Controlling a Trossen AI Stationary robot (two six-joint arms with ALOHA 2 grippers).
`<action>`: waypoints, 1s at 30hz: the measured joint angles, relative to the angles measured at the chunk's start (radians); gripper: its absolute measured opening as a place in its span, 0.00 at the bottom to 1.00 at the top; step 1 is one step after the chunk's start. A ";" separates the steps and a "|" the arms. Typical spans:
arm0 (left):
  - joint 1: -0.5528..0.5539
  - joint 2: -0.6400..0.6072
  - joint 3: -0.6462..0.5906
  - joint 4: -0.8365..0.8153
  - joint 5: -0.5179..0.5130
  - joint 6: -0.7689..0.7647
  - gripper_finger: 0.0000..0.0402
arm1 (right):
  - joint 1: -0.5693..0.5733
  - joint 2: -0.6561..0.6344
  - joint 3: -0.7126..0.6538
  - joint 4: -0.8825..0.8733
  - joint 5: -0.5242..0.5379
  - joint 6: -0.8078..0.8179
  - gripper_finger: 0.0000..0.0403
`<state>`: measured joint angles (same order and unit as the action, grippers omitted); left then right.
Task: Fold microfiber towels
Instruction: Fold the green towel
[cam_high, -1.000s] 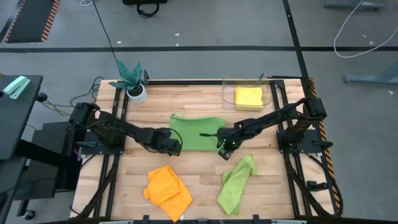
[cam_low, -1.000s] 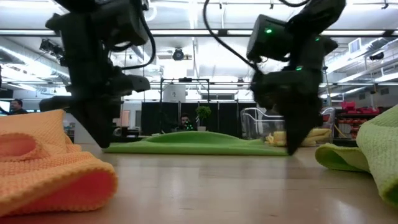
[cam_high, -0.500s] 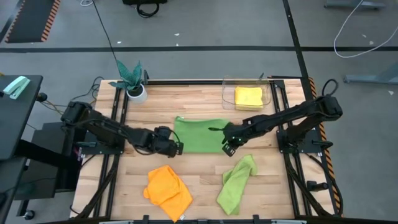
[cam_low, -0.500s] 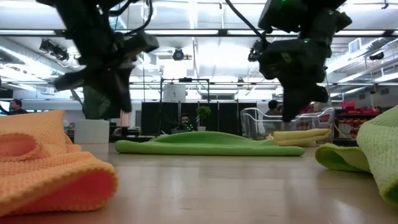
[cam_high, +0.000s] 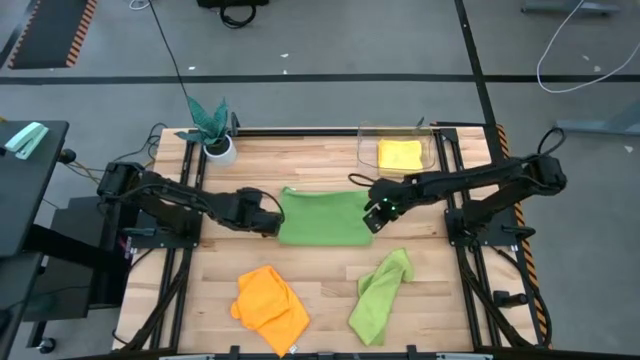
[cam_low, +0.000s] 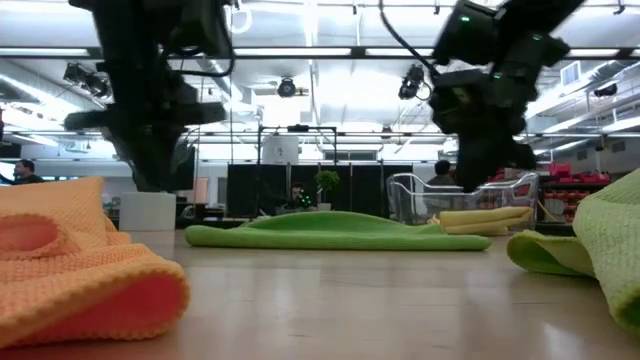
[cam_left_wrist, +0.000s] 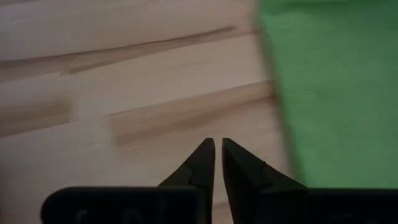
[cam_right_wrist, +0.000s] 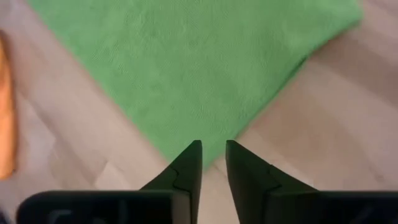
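Pincer (cam_right_wrist: 213, 155) tips narrowly parted over green towel (cam_right_wrist: 193, 68), orange towel (cam_right_wrist: 5, 112) alongside.

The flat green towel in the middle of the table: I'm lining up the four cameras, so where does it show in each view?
High view: flat green towel at table centre, between both grippers.
Low view: low green strip across the middle distance.
Left wrist view: fills the picture's right side.
Right wrist view: covers the upper middle, one corner toward the fingers.
Shared landmark: the wooden table under it.
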<state>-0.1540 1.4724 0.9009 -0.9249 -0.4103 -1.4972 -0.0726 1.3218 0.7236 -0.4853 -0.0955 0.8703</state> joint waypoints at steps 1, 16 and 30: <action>0.000 -0.010 -0.005 -0.019 0.000 -0.008 0.08 | -0.002 -0.025 -0.033 0.024 -0.015 0.019 0.22; 0.045 -0.215 -0.316 0.383 0.047 -0.037 0.14 | -0.004 -0.289 -0.343 0.283 -0.059 0.194 0.28; 0.108 -0.229 -0.465 0.694 0.140 -0.029 0.40 | -0.123 -0.237 -0.404 0.386 -0.075 0.287 0.28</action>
<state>-0.0459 1.2434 0.4355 -0.2313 -0.2699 -1.5263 -0.1956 1.0852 0.3195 -0.0991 -0.1707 1.1575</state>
